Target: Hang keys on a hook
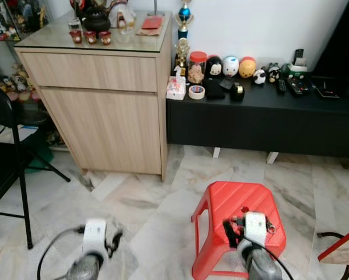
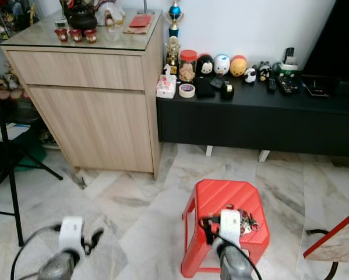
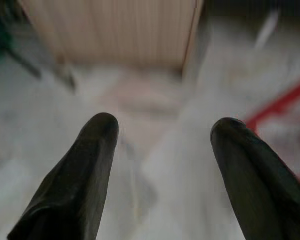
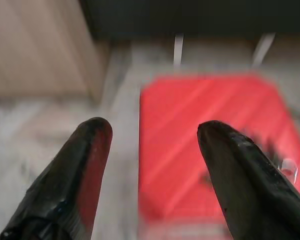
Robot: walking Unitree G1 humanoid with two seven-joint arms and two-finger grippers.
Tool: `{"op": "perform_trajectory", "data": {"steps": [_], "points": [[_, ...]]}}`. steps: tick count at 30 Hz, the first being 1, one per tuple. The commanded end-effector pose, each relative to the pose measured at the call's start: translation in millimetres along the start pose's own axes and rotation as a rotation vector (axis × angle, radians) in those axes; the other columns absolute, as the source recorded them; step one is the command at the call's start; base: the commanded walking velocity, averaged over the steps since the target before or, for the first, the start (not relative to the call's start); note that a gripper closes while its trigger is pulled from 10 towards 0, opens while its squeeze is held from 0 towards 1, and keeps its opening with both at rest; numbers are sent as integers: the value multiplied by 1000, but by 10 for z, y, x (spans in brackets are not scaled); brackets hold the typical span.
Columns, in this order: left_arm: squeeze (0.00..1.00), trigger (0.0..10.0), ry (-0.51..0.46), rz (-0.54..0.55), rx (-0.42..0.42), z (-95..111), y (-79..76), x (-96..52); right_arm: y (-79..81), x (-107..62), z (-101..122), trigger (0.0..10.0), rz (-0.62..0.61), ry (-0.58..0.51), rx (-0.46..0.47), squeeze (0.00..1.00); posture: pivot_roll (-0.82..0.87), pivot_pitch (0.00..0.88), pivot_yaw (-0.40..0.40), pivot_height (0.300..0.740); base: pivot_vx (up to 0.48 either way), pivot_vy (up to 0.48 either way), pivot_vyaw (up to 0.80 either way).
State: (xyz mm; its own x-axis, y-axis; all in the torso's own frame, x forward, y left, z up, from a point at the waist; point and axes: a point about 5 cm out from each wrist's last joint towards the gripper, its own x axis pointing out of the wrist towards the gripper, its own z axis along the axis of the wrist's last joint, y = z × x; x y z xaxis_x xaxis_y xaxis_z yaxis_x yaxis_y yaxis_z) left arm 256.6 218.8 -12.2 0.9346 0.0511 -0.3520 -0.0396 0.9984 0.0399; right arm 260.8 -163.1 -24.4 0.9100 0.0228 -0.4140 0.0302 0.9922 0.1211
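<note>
A bunch of keys (image 2: 247, 221) lies on top of a red plastic stool (image 1: 235, 201) standing on the marble floor. My right gripper (image 4: 152, 127) is open above the stool's near side. The keys (image 4: 286, 168) peek out just past one of its black fingers (image 4: 240, 170); nothing is between the fingers. My right wrist (image 1: 254, 228) sits low in the eye views, right beside the keys. My left gripper (image 3: 165, 125) is open and empty over bare floor left of the stool, its wrist (image 1: 94, 234) held low.
A wooden cabinet (image 1: 98, 99) stands ahead on the left. A low black bench (image 1: 261, 122) with figurines and remotes runs along the wall. A black folding chair (image 1: 8, 169) stands at far left. A table corner (image 1: 343, 248) juts in at bottom right.
</note>
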Motion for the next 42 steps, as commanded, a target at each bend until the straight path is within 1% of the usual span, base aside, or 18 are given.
{"op": "perform_trajectory", "data": {"steps": [1,2,3,6,9,11,16,18,20,25,29,40,42], "points": [[0,10000,-58,0,-20,67,-5,3,-72,-3,66,10000,-18,-51,19,0,36,0,-66,732,0,0,0],[0,10000,-96,-2,-22,121,-9,6,-63,2,106,10000,-12,-80,17,0,30,0,-66,732,0,0,0],[0,10000,-165,-13,-20,199,-28,-10,-39,2,174,10000,0,-137,13,0,26,0,-64,732,0,0,0],[0,10000,-234,-20,-18,250,-44,-64,-13,-30,233,10000,7,-214,6,0,31,0,-67,732,0,0,0],[0,10000,-297,-20,-29,307,-55,-133,-38,-95,273,10000,-16,-282,45,0,35,0,-69,732,0,0,0],[0,10000,-329,-41,-34,357,-104,-164,-62,-147,292,10000,-27,-315,43,0,27,0,-67,732,0,0,0],[0,10000,-357,-76,-54,416,-180,-201,-82,-200,321,10000,-45,-345,62,0,17,0,-69,732,0,0,0],[0,10000,-379,-106,-62,466,-267,-216,-72,-241,383,10000,-33,-374,12,0,14,0,-80,732,0,0,0],[0,10000,-402,-103,-81,537,-310,-219,-62,-254,465,10000,-35,-397,-6,0,13,3,-83,732,0,0,0],[0,10000,-409,-94,-100,615,-327,-199,-23,-218,510,10000,-56,-396,4,0,16,16,-84,732,0,0,0],[0,10000,-400,-94,-97,635,-306,-191,-8,-221,540,10000,-75,-396,16,0,15,25,-80,732,0,0,0],[0,10000,-379,-100,-90,644,-280,-192,39,-233,504,10000,-77,-364,1,0,13,19,-80,732,0,0,0],[0,10000,-378,-101,-88,650,-278,-187,43,-233,506,10000,-75,-357,-25,0,14,15,-80,732,0,0,0]]}}
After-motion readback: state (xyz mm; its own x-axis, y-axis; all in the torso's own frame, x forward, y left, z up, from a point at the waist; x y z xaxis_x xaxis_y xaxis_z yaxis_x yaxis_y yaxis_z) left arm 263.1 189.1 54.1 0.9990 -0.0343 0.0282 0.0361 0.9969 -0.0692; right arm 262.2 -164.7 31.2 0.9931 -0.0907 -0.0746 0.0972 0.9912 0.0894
